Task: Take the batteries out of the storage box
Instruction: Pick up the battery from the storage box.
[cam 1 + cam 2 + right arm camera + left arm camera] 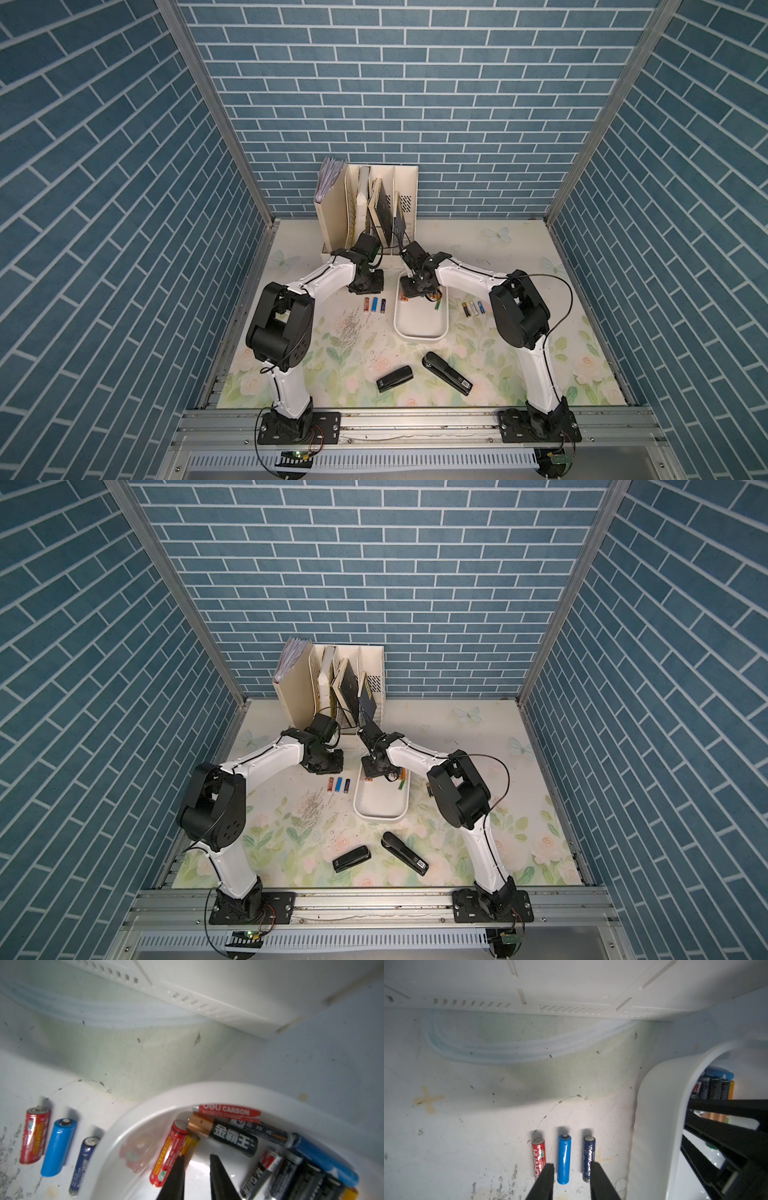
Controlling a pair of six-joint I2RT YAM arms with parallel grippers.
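Observation:
The white storage box [419, 337] sits mid-table, with several batteries [224, 1134] heaped at its far end. My right gripper [197, 1157] hangs inside the box, open by a narrow gap and holding nothing. One of its fingers is beside a yellow battery [190, 1147] and a red battery [169, 1153]. Left of the box, a red battery [538, 1157], a blue battery [564, 1159] and a dark blue battery [589, 1157] lie in a row on the table. My left gripper [572, 1167] is part open above the row, not touching it. More batteries [471, 308] lie right of the box.
A cream file holder [365, 208] with books stands close behind both wrists. Two black staplers [395, 378] [446, 372] lie near the front. Dark worn marks are scattered left of the box. The right arm's fingers [726, 1126] reach into the box beside my left gripper.

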